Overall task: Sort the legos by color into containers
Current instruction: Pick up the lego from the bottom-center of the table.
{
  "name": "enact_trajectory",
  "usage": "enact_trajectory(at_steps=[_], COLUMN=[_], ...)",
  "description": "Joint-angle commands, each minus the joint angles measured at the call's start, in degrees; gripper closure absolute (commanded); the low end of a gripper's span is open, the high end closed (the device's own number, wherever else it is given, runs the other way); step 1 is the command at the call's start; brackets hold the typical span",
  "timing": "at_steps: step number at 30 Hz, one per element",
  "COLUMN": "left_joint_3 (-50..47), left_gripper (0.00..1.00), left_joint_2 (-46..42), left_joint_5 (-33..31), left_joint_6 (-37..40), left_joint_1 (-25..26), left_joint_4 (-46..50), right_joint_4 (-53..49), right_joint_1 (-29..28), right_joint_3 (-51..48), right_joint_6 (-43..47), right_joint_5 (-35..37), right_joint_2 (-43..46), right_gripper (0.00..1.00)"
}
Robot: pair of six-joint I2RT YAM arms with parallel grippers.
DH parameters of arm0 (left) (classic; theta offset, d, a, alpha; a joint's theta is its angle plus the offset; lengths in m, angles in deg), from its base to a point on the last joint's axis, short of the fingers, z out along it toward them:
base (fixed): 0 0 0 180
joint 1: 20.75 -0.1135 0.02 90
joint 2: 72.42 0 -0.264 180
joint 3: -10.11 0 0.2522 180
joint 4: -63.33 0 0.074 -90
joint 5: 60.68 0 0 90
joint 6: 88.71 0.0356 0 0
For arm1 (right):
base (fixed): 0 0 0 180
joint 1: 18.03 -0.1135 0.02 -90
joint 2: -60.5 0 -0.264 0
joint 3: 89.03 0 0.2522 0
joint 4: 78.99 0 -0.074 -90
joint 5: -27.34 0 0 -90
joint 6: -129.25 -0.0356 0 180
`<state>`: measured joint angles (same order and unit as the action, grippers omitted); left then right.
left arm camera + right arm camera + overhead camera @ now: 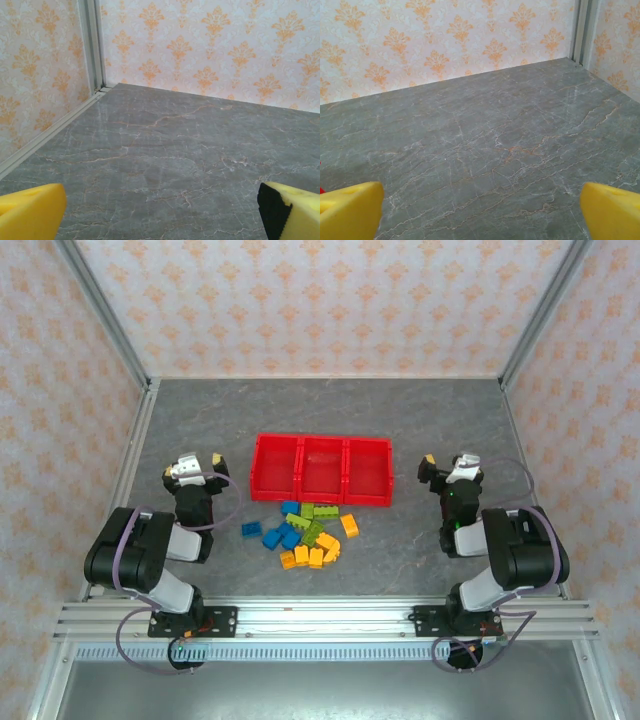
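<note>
Both claws stand spread wide, and neither has anything in its grip. My left claw (192, 464) sits over the grey marbled bench (420, 410) near the left end of the red tray (320, 438), apart from it. My right claw (450, 465) sits the same way off the tray's right end, also not touching.

Seen from my left wrist, the left claw (160, 220) shows as two yellow fingertips (30, 212) at the bottom corners. The bench (175, 150) runs between them up to the patterned wall (210, 35) and a metal corner post (90, 45). From my right wrist the right claw (480, 220) looks alike: yellow fingertips (350, 212) far apart, with the bench (495, 150) between them and the wall (445, 35) beyond.

The tray lies crosswise in the middle of the bench, its three oblong compartments side by side with thin walls between them. The bricks (305, 535) lie in a loose heap on the bench just on the near side of the tray, between my two arms and closer to the tray's left and middle compartments. Blue bricks (272, 538) gather on the heap's left, green bricks (315, 532) in its middle, and orange-yellow bricks (316, 558) along its near edge, with one more at the right. Whether the farthest bricks touch the tray's near wall I cannot tell.
</note>
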<state>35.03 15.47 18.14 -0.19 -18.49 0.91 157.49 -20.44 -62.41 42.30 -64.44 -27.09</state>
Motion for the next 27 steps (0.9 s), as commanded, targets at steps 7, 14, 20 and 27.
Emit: enact_trajectory(at_steps=[7, 14, 20, 27], left_joint_3=[0.3, 0.1, -0.3, 2.7], left_gripper=[0.01, 0.01, 0.01, 0.01], left_joint_2=[0.3, 0.3, -1.9, -25.4], left_joint_5=[-1.5, -1.6, -8.4, -21.3], left_joint_6=[-1.0, -1.3, -0.3, -3.3], left_joint_1=[-0.8, -1.0, 2.0, 8.8], left_joint_4=[-1.6, -1.8, -0.6, 19.9], right_joint_4=[0.2, -0.1, 0.1, -26.7], right_joint_1=[0.5, 0.6, 0.2, 0.2], right_joint_3=[0.5, 0.7, 0.2, 8.2], right_joint_6=[-0.3, -0.9, -3.0, -12.2], right_joint_5=[0.7, 1.8, 8.8, 17.2], right_joint_2=[0.5, 0.4, 1.6, 15.8], right_gripper=[0.0, 0.0, 0.0, 0.0])
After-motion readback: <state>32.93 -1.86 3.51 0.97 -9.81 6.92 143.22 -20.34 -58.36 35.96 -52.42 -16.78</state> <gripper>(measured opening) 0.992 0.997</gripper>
